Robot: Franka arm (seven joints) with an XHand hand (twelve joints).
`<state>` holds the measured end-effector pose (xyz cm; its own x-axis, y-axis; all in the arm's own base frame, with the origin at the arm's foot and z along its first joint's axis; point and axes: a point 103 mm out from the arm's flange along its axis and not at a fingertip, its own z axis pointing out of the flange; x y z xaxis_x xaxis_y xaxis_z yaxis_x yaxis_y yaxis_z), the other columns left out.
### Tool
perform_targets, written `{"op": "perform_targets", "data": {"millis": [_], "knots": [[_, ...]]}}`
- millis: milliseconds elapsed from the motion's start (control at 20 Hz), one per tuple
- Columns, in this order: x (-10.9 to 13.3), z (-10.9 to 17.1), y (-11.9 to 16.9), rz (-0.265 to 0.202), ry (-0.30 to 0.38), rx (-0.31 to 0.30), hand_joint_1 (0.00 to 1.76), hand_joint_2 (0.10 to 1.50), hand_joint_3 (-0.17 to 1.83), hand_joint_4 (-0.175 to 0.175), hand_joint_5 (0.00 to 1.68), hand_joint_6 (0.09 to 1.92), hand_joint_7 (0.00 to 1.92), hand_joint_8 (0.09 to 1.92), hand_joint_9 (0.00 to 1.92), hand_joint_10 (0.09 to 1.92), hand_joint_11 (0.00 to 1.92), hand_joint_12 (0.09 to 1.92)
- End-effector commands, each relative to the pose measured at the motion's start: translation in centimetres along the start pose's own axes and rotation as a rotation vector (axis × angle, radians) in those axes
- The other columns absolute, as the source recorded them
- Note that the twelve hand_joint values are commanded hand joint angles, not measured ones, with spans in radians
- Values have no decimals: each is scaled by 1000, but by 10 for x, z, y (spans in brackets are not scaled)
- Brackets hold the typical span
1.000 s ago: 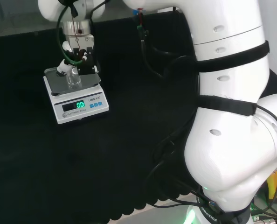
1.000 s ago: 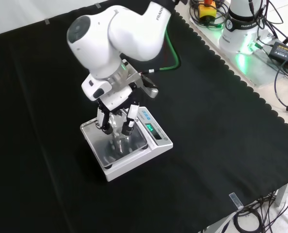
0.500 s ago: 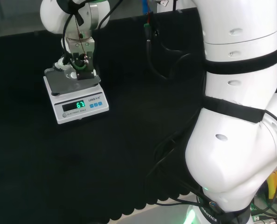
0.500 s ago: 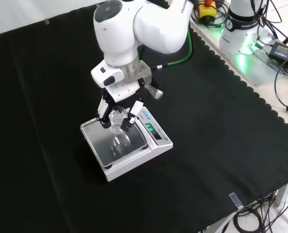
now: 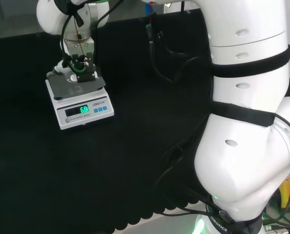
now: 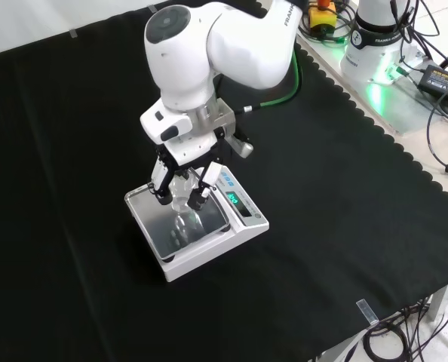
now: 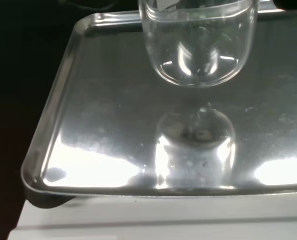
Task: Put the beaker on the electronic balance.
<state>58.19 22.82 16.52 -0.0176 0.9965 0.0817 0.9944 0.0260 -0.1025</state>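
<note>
One clear glass beaker (image 7: 197,42) hangs just above the steel pan (image 7: 108,125) of the electronic balance (image 6: 201,226), pinched in our hand (image 6: 183,181) with fingers curled round it, so we judge the placing step unfinished: we must lower, then let go

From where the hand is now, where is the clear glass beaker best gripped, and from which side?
Grip the clear glass beaker round its straight cylindrical wall, coming from above as the hand does now. It stands upright over the balance's steel pan, so fingers on opposite sides keep it level.
</note>
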Motion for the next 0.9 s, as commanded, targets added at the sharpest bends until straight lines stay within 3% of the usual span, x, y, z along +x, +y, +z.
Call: {"op": "perform_targets", "data": {"millis": [50, 400, 900], "knots": [[-2, 11, 9, 22, -27, 40, 1041, 1082, -175, -175, 919, 730, 1223, 708, 1679, 87, 1650, 511], [-6, 16, 16, 44, -46, 96, 1045, 1082, -175, -175, 919, 730, 1221, 709, 1679, 87, 1649, 512], [-7, 18, 17, 51, -48, 117, 990, 1072, -175, -175, 819, 795, 1145, 764, 1603, 87, 1539, 565]]}}
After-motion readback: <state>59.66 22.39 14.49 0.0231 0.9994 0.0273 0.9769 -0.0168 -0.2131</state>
